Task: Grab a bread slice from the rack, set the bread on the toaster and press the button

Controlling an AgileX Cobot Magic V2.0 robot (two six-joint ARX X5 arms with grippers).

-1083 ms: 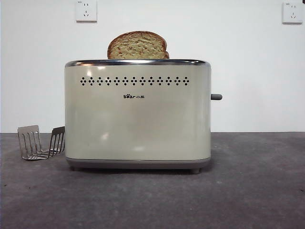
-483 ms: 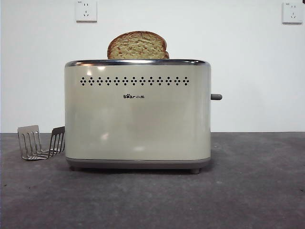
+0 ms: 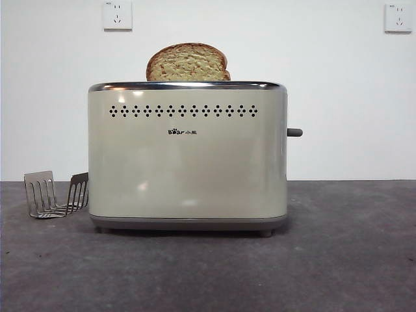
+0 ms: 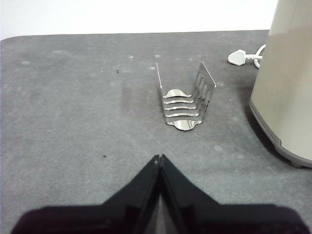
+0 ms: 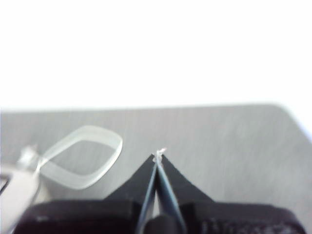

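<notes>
A: In the front view, where is the slice of bread (image 3: 188, 62)?

B: It stands in the toaster (image 3: 188, 156), its rounded top above the chrome rim. The rack (image 3: 56, 194) is empty beside it, on the tabletop (image 3: 338, 260). The button (image 3: 294, 132) sticks out of the narrow end.

A: And the left wrist view?

B: The left gripper (image 4: 159, 158) has its jaws pressed together, short of the rack (image 4: 185, 100), holding nothing.

A: The right wrist view?

B: The right gripper (image 5: 159, 155) is also closed and empty, over bare table. I think the button is small, stiff and smooth; push down on its top, close to the toaster wall
</notes>
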